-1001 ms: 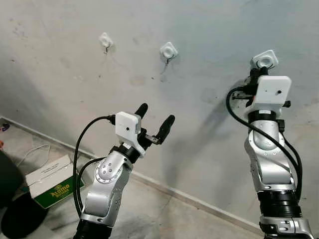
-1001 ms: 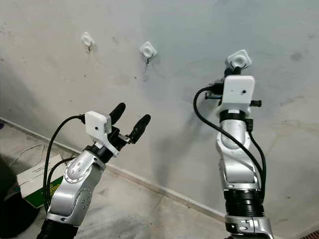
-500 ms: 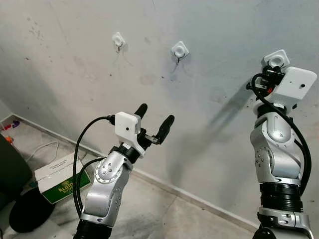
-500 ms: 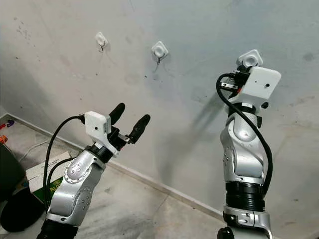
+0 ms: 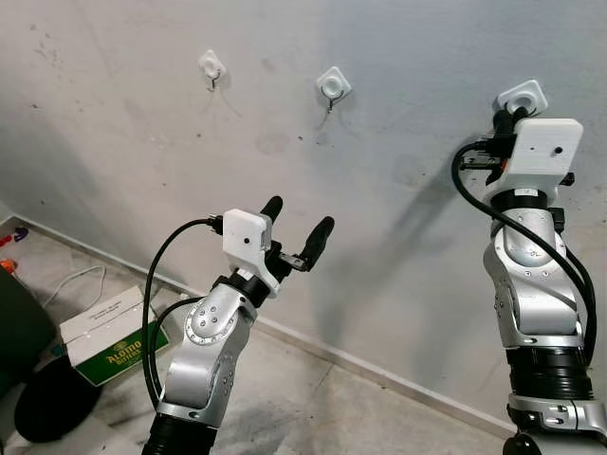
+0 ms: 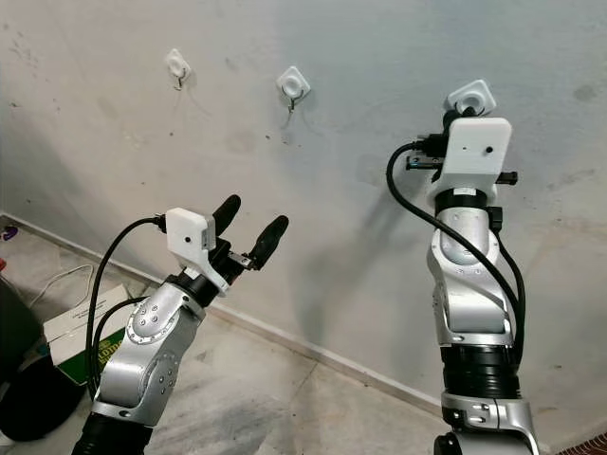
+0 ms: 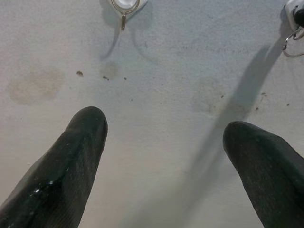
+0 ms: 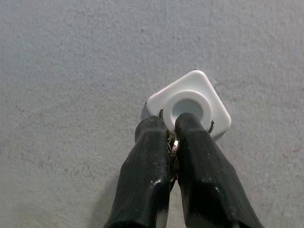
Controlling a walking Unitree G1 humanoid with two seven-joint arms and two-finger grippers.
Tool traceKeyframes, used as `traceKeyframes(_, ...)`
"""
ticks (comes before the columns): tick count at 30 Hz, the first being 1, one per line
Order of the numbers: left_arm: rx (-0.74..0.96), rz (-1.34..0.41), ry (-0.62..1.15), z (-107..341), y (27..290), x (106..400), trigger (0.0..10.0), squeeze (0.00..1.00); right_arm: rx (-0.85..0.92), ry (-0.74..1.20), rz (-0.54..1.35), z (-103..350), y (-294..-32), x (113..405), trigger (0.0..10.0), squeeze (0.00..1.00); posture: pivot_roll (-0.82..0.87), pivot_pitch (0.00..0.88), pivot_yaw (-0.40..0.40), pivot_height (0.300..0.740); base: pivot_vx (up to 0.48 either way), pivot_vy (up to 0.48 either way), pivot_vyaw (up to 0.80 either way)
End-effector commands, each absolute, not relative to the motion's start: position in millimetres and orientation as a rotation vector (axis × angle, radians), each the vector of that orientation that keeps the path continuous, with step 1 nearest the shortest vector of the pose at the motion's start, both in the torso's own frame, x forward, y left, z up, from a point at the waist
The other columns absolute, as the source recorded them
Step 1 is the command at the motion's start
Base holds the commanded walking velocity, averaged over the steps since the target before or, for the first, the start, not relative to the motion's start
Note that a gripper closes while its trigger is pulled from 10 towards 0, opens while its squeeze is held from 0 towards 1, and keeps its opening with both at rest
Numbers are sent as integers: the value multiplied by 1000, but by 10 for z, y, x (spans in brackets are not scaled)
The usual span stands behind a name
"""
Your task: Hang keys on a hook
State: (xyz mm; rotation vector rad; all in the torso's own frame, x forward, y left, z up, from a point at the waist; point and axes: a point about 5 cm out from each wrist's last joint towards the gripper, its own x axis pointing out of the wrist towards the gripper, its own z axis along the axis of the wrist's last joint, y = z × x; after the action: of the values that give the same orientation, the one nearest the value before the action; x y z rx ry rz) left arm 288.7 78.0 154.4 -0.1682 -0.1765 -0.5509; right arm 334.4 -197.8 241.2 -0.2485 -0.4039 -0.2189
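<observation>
Your right end effector (image 8: 172, 142), clamped on the key ring (image 8: 174, 142), has swung back square under the hook (image 8: 190, 105). Seat the ring. Your left end effector (image 5: 295, 227) idles, fingers spread.

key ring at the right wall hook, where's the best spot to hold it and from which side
Probably as the right tool holds it: pinched shut on the near edge of the key ring, coming straight at the wall from the front. The ring is thin wire, so a flat pinch on one edge leaves the rest of the loop free for the white hook.
</observation>
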Motion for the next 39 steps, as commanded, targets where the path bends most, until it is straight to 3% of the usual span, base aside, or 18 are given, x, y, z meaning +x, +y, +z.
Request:
traceKeyframes(1, -158, -538, -156, 1514, 819, 2895, 10000, 0, -266, -601, -315, 2857, -2086, 3254, 10000, 0, -57, 0, 114, 740, 0, 0, 0)
traceKeyframes(15, -154, -530, -153, 1512, 821, 2905, 10000, 0, -299, -604, -375, 2877, -2213, 3231, 10000, 0, -58, 0, 117, 740, 0, 0, 0)
traceKeyframes(32, -149, -519, -145, 1492, 832, 2906, 10000, 0, -251, -561, -571, 2902, -2604, 3220, 10000, 0, -57, 0, 118, 740, 0, 0, 0)
traceKeyframes(39, -192, -688, -143, 1543, 683, 2815, 10000, 0, -249, -517, -540, 2782, -2558, 3266, 10000, 0, -57, 0, 116, 740, 0, 0, 0)
